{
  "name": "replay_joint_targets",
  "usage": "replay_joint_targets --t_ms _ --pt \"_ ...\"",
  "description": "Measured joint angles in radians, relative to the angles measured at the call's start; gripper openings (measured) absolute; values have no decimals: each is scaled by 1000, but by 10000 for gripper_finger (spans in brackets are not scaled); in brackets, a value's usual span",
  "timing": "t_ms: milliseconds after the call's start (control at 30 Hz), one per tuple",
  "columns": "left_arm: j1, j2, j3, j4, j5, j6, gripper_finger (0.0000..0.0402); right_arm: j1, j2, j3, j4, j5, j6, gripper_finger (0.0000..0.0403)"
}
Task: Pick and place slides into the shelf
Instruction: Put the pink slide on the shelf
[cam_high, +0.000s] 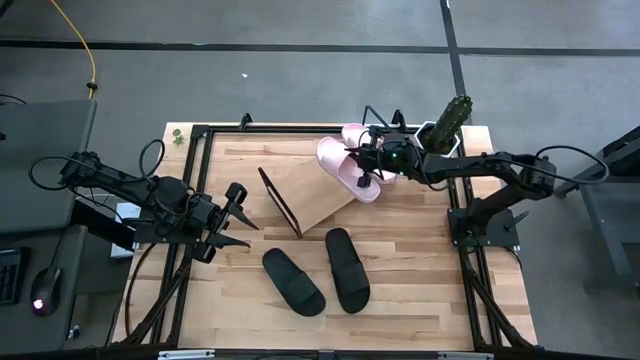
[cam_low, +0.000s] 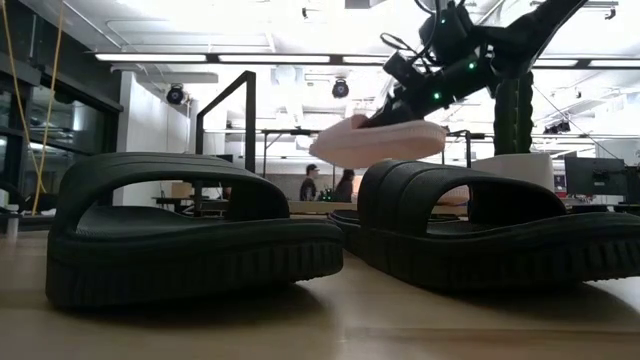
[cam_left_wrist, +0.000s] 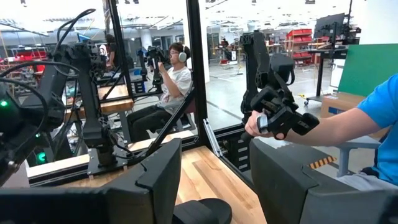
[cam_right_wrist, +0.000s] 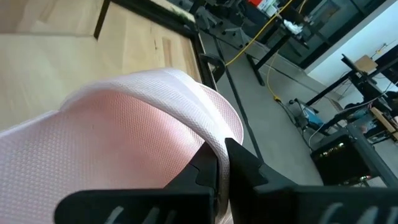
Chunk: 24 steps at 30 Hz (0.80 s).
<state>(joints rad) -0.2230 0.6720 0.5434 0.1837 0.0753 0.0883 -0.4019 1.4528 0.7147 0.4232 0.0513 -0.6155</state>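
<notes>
1. The right gripper (cam_high: 378, 160) has its jaws pinched shut on the strap of a pale pink slide (cam_high: 343, 166), held in the air over the upper end of the shelf (cam_high: 315, 195), toward the table's far edge. The low view shows it clear of the boards.
2. A second pink slide (cam_high: 357, 134) lies just behind it, by the far edge, just right of the middle. Two black slides (cam_high: 293, 281) (cam_high: 347, 268) sit side by side on the table (cam_high: 420, 280) near the front edge, below the shelf's low end.
3. The left gripper (cam_high: 232, 218) waits by the table's left edge with its jaws part open, holding nothing.
4. Handling — these look like light, moulded foam: soft enough to flex, with a textured, grippy surface. The wide strap is the natural hold — thin enough for the jaws, and the sole hangs from it. A one-sided pinch may let it swing or tilt on release.
5. No brand, label or writing is legible.
</notes>
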Motion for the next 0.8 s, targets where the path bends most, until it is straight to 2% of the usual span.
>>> replay_joint_targets --t_ms 300,800 --pt "0 0 0 0 0 0 175 -39 62 0 62 -37 -5 0" --pt "0 0 0 0 0 0 175 -74 80 0 74 -56 -12 0"
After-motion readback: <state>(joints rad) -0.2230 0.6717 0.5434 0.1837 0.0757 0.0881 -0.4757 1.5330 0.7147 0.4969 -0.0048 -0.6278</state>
